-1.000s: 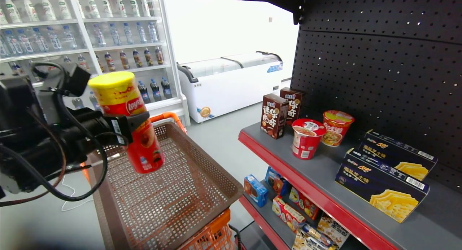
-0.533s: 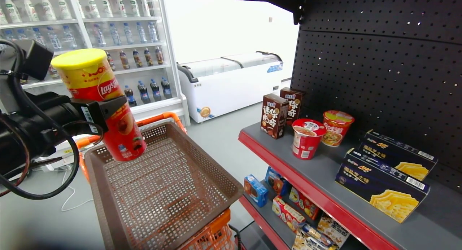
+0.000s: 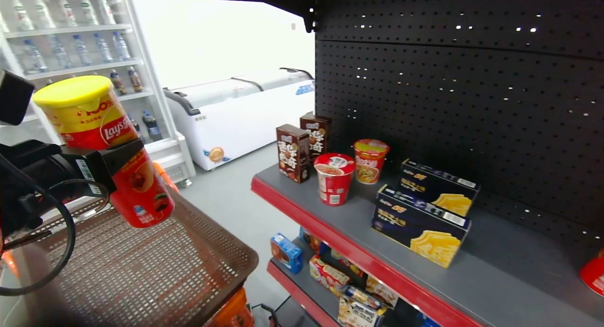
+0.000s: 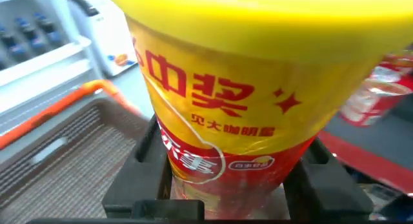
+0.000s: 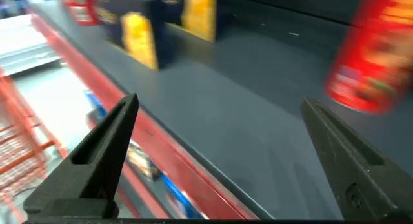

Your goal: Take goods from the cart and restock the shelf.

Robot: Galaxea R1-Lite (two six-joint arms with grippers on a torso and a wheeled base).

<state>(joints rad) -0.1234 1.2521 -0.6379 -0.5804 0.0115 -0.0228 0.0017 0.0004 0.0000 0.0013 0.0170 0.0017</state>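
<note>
**Restocking station: crisp canister held over cart, shelf partly stocked**

1. The shelf (image 3: 495, 270) is a grey deck with a red front lip, backed by a black pegboard panel (image 3: 472, 81). A lower shelf level (image 3: 302, 282) beneath it carries mixed small packets.
2. A glass-fronted drinks cooler (image 3: 71, 44) and a white chest freezer (image 3: 236, 114) stand in the room beyond.
3. The cart basket (image 3: 141, 280), brown perforated plastic, sits to the left of the shelf, across an open strip of floor.
4. Two dark blue boxes (image 3: 420, 223) stand one behind the other mid-shelf, the rear one against the pegboard.
5. The crisp canister (image 3: 89, 114), yellow-lidded with a red lower body, is held clear above the cart basket, tilted with its lid toward the left. It is well apart from the shelf.
6. The left gripper (image 3: 113, 162) holds it, with the jaws clamped on opposite sides of the canister at mid-body; the left wrist view confirms a finger on each flank.
7. The right gripper (image 5: 219, 108) hangs over bare shelf deck with its jaws spread wide and nothing between them.
8. A second red canister (image 3: 593, 275) stands at the shelf's far right.
9. Two cup noodles (image 3: 333, 178) and two brown chocolate boxes (image 3: 293, 153) occupy the shelf's left end, the boxes nearest the end.
</note>
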